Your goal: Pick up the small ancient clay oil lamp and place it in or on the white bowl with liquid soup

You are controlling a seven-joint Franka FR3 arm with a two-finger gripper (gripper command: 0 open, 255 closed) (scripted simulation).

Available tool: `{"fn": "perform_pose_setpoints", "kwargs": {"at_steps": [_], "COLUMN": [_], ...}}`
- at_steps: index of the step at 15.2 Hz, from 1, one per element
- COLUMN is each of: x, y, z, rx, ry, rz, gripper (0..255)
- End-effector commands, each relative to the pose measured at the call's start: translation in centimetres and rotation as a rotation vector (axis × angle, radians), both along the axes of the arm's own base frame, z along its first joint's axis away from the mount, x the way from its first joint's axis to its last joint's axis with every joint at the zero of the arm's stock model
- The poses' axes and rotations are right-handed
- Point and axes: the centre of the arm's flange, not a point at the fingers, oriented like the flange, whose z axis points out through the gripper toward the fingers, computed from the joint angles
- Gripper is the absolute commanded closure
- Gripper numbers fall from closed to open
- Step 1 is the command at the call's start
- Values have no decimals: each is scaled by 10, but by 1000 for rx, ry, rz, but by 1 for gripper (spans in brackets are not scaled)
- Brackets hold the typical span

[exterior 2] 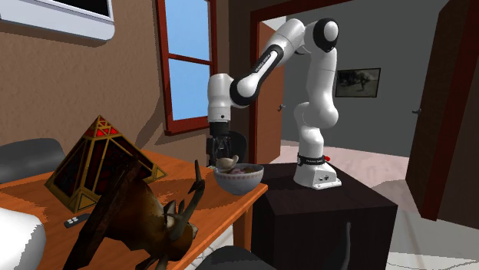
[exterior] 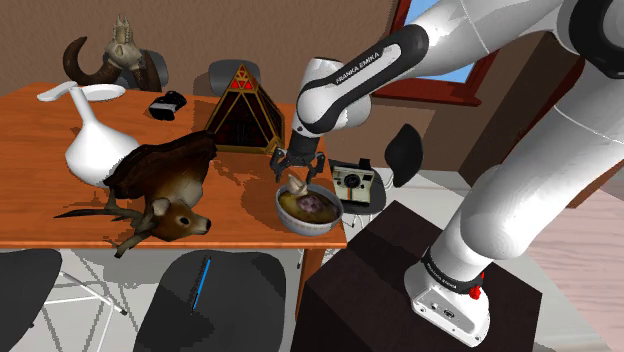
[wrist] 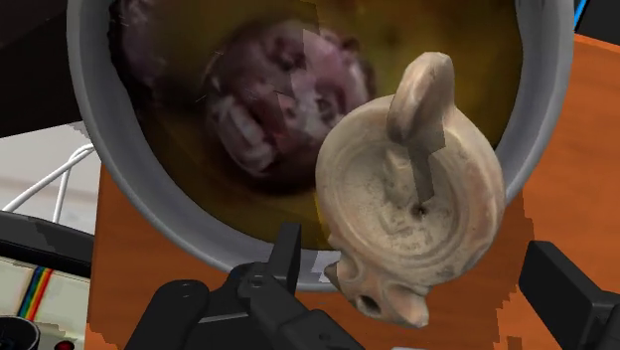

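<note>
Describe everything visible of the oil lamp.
The oil lamp is pale tan and clay-like: a round dished body with a small centre hole, a loop handle and a short spout with a hole. It rests on the bowl's rim, partly over the soup, between the open hand's fingers, which look clear of it.

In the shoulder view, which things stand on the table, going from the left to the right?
In order: white long-necked vase → small black device → dark pyramid → bowl of soup.
</note>
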Motion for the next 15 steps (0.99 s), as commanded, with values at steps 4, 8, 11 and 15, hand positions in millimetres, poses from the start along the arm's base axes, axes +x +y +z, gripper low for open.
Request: {"fn": "perform_pose_setpoints", "kwargs": {"at_steps": [4,8,11,15], "x": [1,1,1,1], "y": [2,2,2,2], "z": [-14,-14,-14,-13], "rx": [0,0,0,0], "ry": [-1,-1,-1,-1], "rz": [1,1,1,1], "gripper": [0,0,255,255]}}
